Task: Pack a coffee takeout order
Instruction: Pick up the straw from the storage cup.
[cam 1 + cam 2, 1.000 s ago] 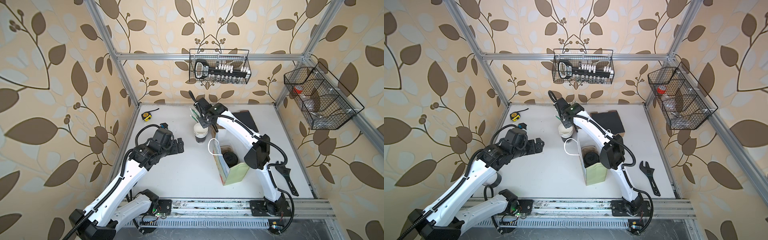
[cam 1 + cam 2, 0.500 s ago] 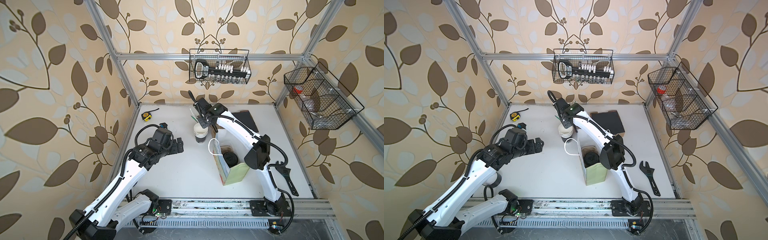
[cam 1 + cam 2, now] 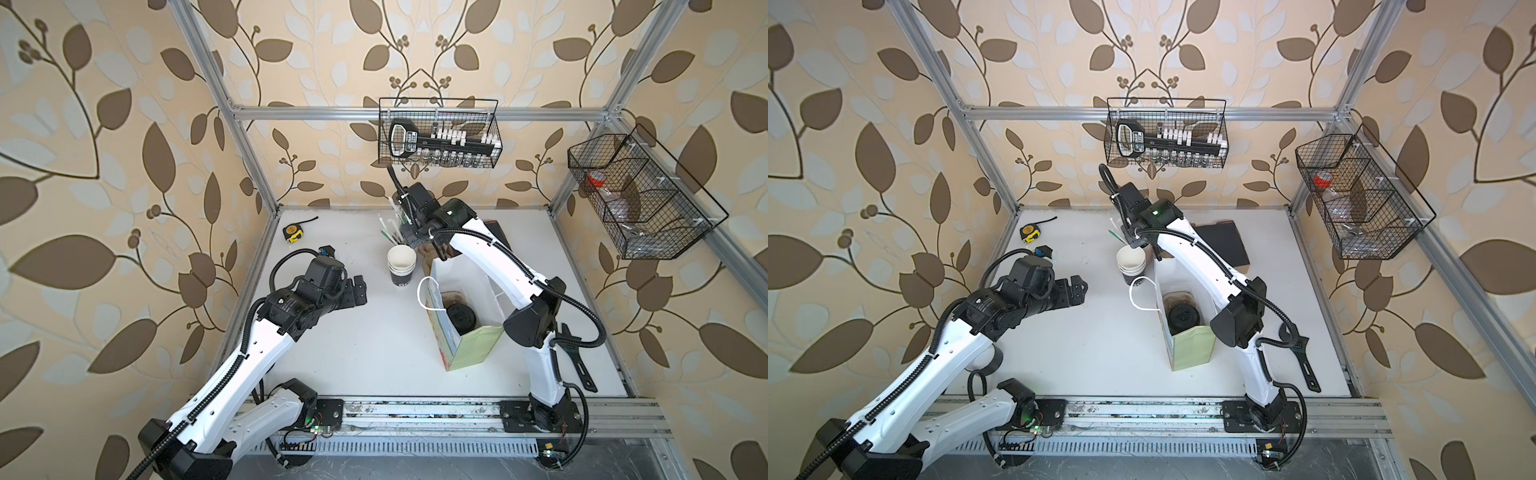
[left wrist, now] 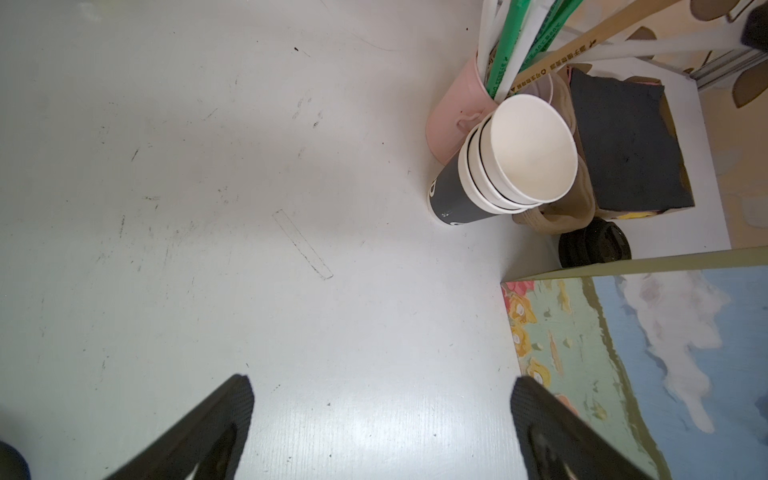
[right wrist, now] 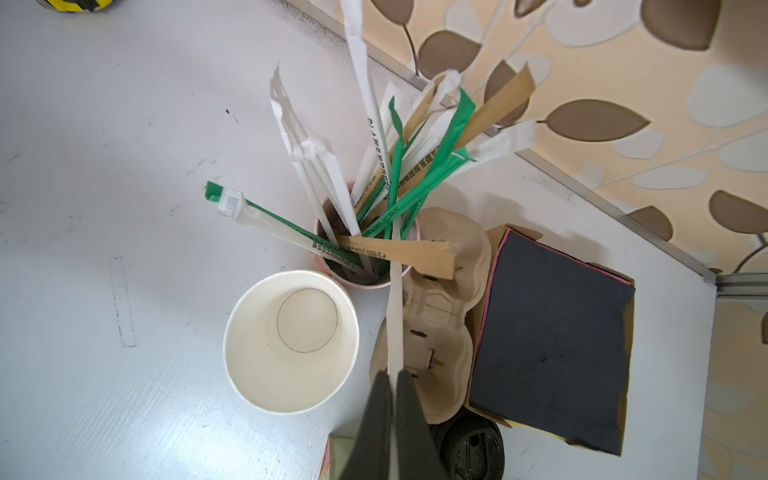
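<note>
1. The right end effector [image 5: 394, 375] is pinched tight on the near end of a white-wrapped straw [image 5: 395, 316]. The straw's far end sits among the other straws in the pink holder [image 5: 322, 220].
2. The left end effector [image 4: 382, 380] hangs over bare desk [image 4: 208, 166]. Its fingers [image 4: 224, 415] are spread wide with nothing between them. In a top view it [image 3: 358, 291] is well apart from the bag and the cups.
3. The paper bag [image 3: 473, 345] stands upright and open on the desk, just beside the right arm.
4. Inside the bag we see the lidded cup [image 3: 461, 316]. Only its round black lid shows from above. It sits in a tan carrier [image 3: 451, 296], which is also in the bag.
5. A stack of empty cups [image 5: 291, 340], black outside and white inside, stands just beside the pink holder.
6. Spare pulp carriers [image 5: 440, 316] lie between that stack and the dark sheet [image 5: 552, 345].
7. The dark sheet lies flat on top of a cardboard box [image 5: 517, 232] near the back wall.
8. A pile of black lids [image 4: 594, 247] sits on the desk between the spare pulp carriers and the paper bag.
9. A yellow tape measure [image 3: 293, 233] lies near the back left corner of the desk.
10. A black wrench [image 3: 579, 370] lies on the desk beside the right arm's lower link.
</note>
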Controlling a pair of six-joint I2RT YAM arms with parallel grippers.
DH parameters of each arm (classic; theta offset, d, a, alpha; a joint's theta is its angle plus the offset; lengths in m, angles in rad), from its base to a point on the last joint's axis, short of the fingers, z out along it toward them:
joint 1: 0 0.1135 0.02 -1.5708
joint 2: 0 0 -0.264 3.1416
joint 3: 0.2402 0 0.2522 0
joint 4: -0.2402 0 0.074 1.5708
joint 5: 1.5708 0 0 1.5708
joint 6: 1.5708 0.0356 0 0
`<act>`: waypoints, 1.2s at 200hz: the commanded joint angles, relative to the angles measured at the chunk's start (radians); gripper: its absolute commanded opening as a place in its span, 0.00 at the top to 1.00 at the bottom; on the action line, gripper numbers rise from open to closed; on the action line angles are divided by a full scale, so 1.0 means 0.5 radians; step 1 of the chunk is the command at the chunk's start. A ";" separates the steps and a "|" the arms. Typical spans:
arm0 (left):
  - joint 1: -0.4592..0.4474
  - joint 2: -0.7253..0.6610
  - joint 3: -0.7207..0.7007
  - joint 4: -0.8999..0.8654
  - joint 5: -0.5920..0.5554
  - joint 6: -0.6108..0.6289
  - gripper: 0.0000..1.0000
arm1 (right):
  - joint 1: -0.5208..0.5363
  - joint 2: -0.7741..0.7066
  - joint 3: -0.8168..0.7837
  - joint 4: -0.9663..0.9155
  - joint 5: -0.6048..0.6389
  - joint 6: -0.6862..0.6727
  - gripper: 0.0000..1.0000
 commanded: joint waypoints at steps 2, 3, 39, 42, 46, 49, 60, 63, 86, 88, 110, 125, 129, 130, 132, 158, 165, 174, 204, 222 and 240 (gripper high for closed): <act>0.025 -0.010 -0.003 0.010 -0.053 0.026 0.01 | 0.016 -0.104 0.034 -0.056 -0.018 -0.011 1.00; 0.025 -0.009 -0.003 0.010 -0.053 0.027 0.01 | 0.016 -0.108 0.034 -0.056 -0.019 -0.010 1.00; 0.025 -0.009 0.001 0.010 -0.054 0.027 0.01 | 0.020 -0.216 0.019 -0.051 -0.033 -0.002 1.00; 0.024 -0.009 -0.003 0.008 -0.053 0.027 0.01 | 0.021 -0.225 0.018 -0.052 -0.035 -0.002 1.00; 0.027 -0.009 0.001 0.007 -0.055 0.027 0.01 | 0.020 -0.236 0.019 -0.055 -0.039 0.001 1.00; 0.027 -0.011 0.002 0.007 -0.055 0.027 0.01 | 0.021 -0.248 0.020 -0.056 -0.043 0.001 1.00; 0.025 -0.012 -0.001 0.010 -0.053 0.028 0.01 | 0.027 -0.281 0.018 -0.057 -0.044 0.004 1.00; 0.026 -0.014 0.001 0.010 -0.053 0.027 0.01 | 0.028 -0.292 0.018 -0.060 -0.044 0.007 1.00; 0.027 -0.012 0.001 0.010 -0.044 0.027 0.01 | 0.034 -0.369 0.013 -0.086 -0.095 0.014 1.00; 0.026 -0.012 0.000 0.010 -0.043 0.027 0.01 | 0.035 -0.374 0.012 -0.089 -0.098 0.015 1.00; 0.025 -0.016 0.003 0.010 -0.037 0.027 0.01 | 0.038 -0.414 0.013 -0.179 -0.064 0.033 1.00; 0.027 -0.021 -0.001 0.013 -0.038 0.027 0.01 | 0.042 -0.462 -0.004 -0.216 0.002 0.045 1.00; 0.027 -0.023 -0.006 0.013 -0.034 0.028 0.01 | 0.045 -0.481 -0.013 -0.221 0.022 0.048 1.00; 0.026 -0.022 -0.005 0.013 -0.034 0.027 0.01 | 0.046 -0.484 -0.016 -0.223 0.029 0.048 1.00; 0.026 -0.024 -0.004 0.015 -0.034 0.027 0.01 | 0.047 -0.493 -0.018 -0.224 0.042 0.050 1.00; 0.026 -0.021 -0.004 0.016 -0.023 0.027 0.01 | 0.062 -0.640 -0.060 -0.219 0.097 0.072 1.00; 0.028 -0.021 -0.003 0.016 -0.024 0.027 0.01 | 0.065 -0.686 -0.075 -0.213 0.098 0.078 1.00; 0.025 -0.021 -0.002 0.016 -0.021 0.027 0.01 | 0.073 -0.746 -0.091 -0.202 0.094 0.089 1.00; 0.025 -0.024 -0.004 0.013 -0.012 0.027 0.01 | 0.148 -0.947 -0.218 -0.179 0.103 0.108 1.00; 0.025 -0.030 -0.007 0.016 -0.009 0.028 0.01 | 0.210 -1.081 -0.335 -0.163 0.123 0.128 1.00; 0.026 -0.033 -0.007 0.016 -0.007 0.027 0.01 | 0.290 -1.220 -0.452 -0.159 0.155 0.160 1.00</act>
